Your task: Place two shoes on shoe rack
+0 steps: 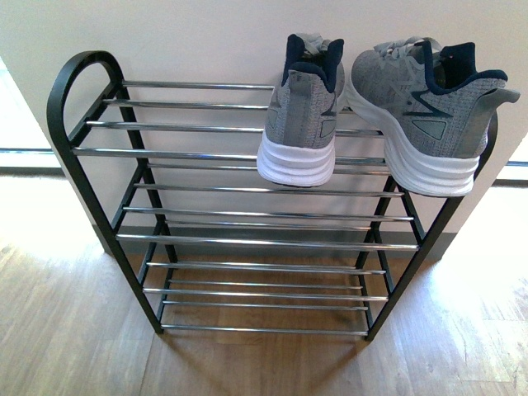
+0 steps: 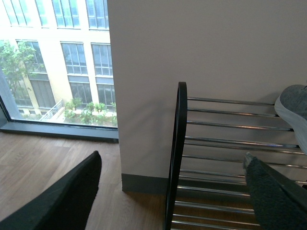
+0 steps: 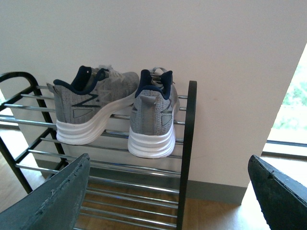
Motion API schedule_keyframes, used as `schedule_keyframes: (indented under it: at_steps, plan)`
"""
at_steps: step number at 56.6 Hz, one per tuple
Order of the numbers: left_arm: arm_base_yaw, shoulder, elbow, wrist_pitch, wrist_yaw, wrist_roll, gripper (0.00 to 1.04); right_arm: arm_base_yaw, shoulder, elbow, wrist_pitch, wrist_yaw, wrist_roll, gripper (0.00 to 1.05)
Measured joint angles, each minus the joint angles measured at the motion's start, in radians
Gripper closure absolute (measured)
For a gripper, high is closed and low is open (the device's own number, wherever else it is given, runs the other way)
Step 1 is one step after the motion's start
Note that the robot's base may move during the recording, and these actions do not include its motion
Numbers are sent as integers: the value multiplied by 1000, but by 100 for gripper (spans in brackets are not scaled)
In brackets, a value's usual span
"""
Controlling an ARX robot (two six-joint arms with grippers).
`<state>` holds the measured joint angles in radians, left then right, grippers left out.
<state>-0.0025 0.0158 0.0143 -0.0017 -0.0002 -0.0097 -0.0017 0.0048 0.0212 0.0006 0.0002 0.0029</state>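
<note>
Two grey knit shoes with navy lining and thick white soles stand heels outward on the top tier of the shoe rack (image 1: 62, 124), at its right end. One shoe (image 1: 301, 115) is nearer the middle, the other shoe (image 1: 425, 111) is by the right frame. Neither gripper shows in the front view. My left gripper (image 2: 172, 157) is open and empty, facing the rack's left frame (image 2: 180, 143), with a shoe toe (image 2: 293, 103) at the edge. My right gripper (image 3: 169, 160) is open and empty below both shoes (image 3: 96, 103) (image 3: 153, 115), near the right frame (image 3: 189, 143).
The rack stands against a white wall (image 1: 206, 33) with a grey baseboard (image 2: 144, 183), on a wooden floor (image 1: 66, 330). Its lower chrome tiers (image 1: 264, 239) hold nothing. A floor-level window (image 2: 57, 62) lies left of the wall, another window (image 3: 292, 105) to its right.
</note>
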Motion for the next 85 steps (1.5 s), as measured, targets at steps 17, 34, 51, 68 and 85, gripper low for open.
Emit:
schedule_keyframes:
  at_steps: [17, 34, 51, 68, 85]
  plan:
    - [0, 0, 0, 0, 0, 2, 9, 0, 0, 0, 0, 0, 0, 9]
    - [0, 0, 0, 0, 0, 2, 9, 0, 0, 0, 0, 0, 0, 9]
    - [0, 0, 0, 0, 1, 2, 9, 0, 0, 0, 0, 2, 0, 9]
    - [0, 0, 0, 0, 0, 2, 9, 0, 0, 0, 0, 0, 0, 9]
    - [0, 0, 0, 0, 0, 2, 9, 0, 0, 0, -1, 0, 0, 9]
